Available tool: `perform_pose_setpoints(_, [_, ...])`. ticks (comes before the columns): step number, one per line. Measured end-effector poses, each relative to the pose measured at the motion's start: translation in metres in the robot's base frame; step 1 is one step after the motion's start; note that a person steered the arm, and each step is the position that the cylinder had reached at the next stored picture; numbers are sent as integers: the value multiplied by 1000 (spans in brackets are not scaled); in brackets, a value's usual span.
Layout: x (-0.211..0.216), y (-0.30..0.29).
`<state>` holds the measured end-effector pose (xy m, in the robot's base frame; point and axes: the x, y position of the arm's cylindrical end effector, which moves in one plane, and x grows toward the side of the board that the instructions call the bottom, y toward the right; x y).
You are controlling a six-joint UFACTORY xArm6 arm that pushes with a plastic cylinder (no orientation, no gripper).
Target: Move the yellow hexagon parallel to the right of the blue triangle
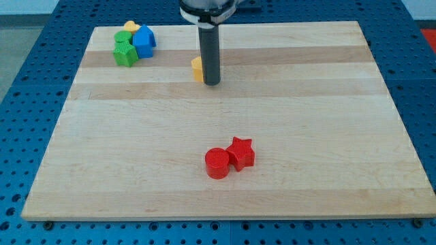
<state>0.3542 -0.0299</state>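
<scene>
The big wooden bench holds everything. At 11 o'clock sits a bunch: a blue block, probably the blue triangle, a green block, a yellow block. At 6 o'clock sit a red cylinder and red star. The yellow hexagon is at 12 o'clock. My tip touches its 3 o'clock side. No fingers here, just a rod. I think pushing slowly toward 9 o'clock works best.

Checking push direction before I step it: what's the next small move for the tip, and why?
Probably nudge toward the view's left. My tip sits against the right side of the yellow hexagon, which lies right of and slightly below the blue block, apart from that cluster.
</scene>
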Motion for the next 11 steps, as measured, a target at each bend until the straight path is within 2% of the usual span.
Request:
perform_pose_setpoints(2, [-37,-6])
perform_pose_setpoints(4, [-12,-15])
perform_pose_setpoints(6, [-31,-50])
perform_pose_setpoints(9, [-87,-50])
perform_pose_setpoints(11, [-98,-11])
